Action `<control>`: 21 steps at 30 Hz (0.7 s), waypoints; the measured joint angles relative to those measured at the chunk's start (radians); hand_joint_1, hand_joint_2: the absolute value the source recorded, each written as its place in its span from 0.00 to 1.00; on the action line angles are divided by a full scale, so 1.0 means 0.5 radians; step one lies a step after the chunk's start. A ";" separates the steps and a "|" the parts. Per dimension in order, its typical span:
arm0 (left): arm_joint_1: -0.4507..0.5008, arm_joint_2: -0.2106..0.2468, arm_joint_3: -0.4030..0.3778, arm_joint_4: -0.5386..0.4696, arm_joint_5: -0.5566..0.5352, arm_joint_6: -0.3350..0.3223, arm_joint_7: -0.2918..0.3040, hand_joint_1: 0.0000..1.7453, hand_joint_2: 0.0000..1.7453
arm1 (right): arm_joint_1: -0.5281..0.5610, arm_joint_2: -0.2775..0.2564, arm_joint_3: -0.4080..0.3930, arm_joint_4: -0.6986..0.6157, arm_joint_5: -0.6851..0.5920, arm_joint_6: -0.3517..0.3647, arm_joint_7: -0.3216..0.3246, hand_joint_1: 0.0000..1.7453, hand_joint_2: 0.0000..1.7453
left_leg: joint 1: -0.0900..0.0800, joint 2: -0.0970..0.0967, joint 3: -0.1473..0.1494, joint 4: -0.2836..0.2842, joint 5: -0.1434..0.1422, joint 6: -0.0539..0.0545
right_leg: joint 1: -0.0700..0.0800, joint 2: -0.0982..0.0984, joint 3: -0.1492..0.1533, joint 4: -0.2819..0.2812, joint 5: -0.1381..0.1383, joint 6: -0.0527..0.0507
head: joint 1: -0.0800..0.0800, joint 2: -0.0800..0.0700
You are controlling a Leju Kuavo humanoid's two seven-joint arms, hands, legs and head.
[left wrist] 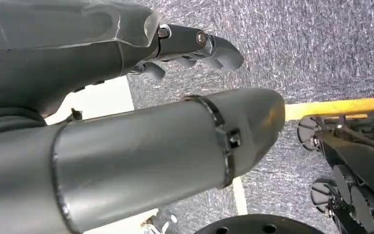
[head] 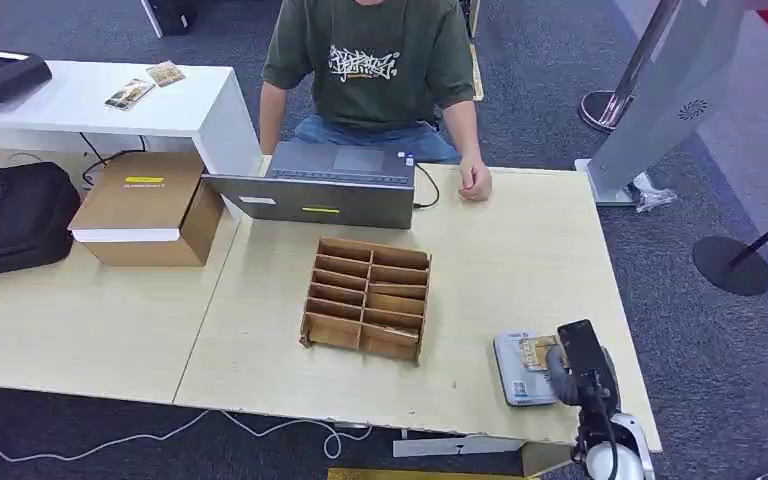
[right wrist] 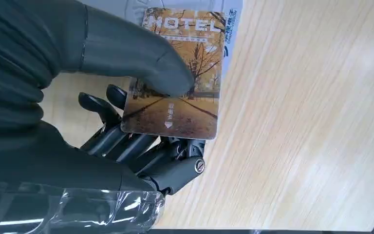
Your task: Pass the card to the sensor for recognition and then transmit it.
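We find the right hand (right wrist: 126, 122) clamped on the hotel key card (right wrist: 177, 73), thumb pressed on the printed face, darker fingers (right wrist: 141, 146) beneath. In the head view that right hand (head: 575, 365) sits at the lower right of the frame, holding the card (head: 538, 352) over the grey card reader (head: 516, 372) near the table's front edge; whether card and reader touch we cannot tell. We judge the recognition step in hand, the handover not yet done.

The card looks thin, light, stiff and glossy, so liable to slip; a pinch over one long side, as now, leaves most of the face free for the reader.

The left hand (left wrist: 195, 46) hangs over carpet, fingers curled in, holding nothing.

Further out: a wooden compartment organiser (head: 367, 297) at centre frame, a laptop (head: 325, 185) above it, and a seated person (head: 370, 70) at the top, hand on the table (head: 500, 250).
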 joint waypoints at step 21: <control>0.000 -0.001 0.001 0.000 0.060 -0.004 0.006 0.00 0.00 | -0.167 -0.036 0.148 0.356 0.018 -0.042 -0.010 1.00 1.00 | 0.001 0.003 0.005 0.000 0.000 0.000 | 0.001 0.002 0.004 0.000 0.000 0.000 | 0.000 0.000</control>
